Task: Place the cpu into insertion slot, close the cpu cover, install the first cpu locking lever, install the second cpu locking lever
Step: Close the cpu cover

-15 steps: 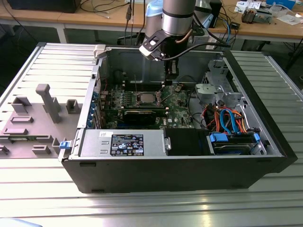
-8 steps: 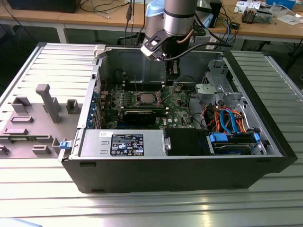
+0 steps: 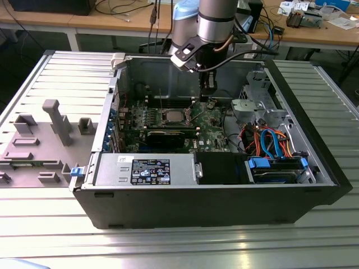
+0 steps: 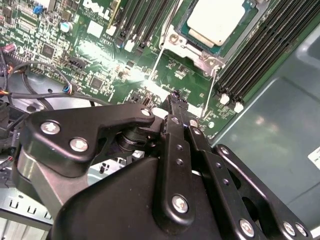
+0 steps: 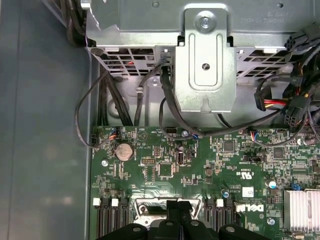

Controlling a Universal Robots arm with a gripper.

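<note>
The cpu (image 4: 216, 19), a square chip with a silver top, lies in the insertion slot (image 3: 172, 116) on the green board. The silvery cpu cover (image 4: 196, 46) lies flat around it. Two thin wire locking levers (image 4: 158, 59) (image 4: 212, 87) stick out from the socket's corners; I cannot tell whether they are latched. My gripper (image 4: 176, 100) hangs just above the board beside the socket, to the exterior view's right of it (image 3: 207, 96). Its black fingers are pressed together with nothing between them. In the first wrist view the gripper (image 5: 177, 206) sits over the socket's edge.
Long memory slots (image 4: 260, 45) flank the socket. A metal drive cage (image 5: 205, 65) with black cables stands beyond the board. A black graphics card (image 3: 168, 134) and the power supply (image 3: 146, 168) lie nearer the case front. Grey fixtures (image 3: 56, 120) stand outside the case.
</note>
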